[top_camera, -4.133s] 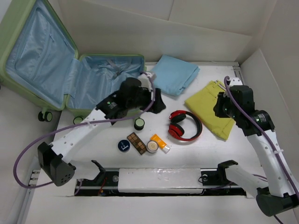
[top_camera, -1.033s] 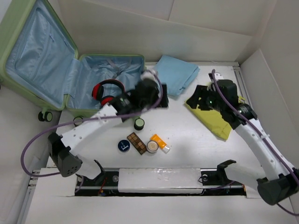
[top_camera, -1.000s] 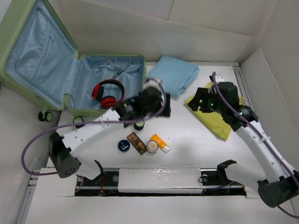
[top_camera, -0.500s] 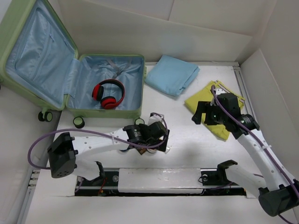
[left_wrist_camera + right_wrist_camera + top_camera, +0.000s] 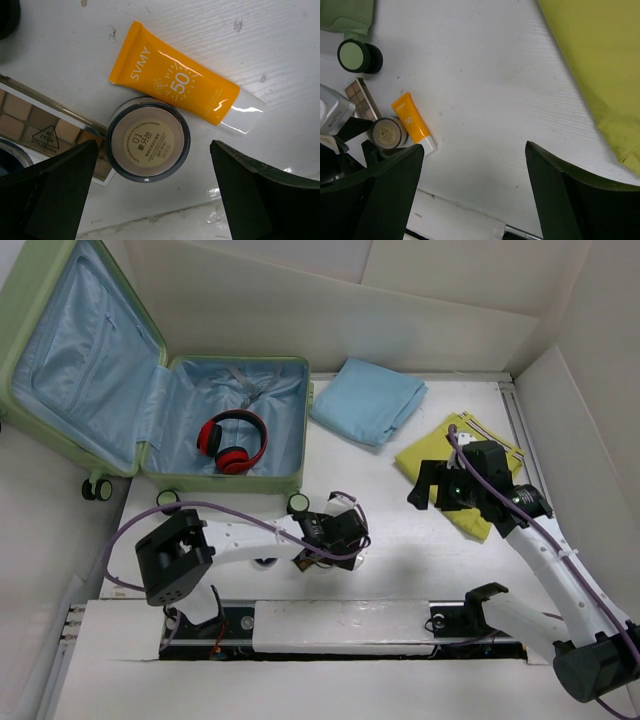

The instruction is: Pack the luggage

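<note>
Left jaws stood wide over the powder jar beside the sunscreen tube; right jaws hung wide above the desk. Headphones lay in the luggage.

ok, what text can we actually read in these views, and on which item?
"SVMY" and "50": on the orange tube.
"01", then a line of Chinese characters: on the round jar lid; the smaller print below is unreadable.
"STYLENANDA": on the eyeshadow palette; the word above it is unclear.
Top view: print too small to read.
</note>
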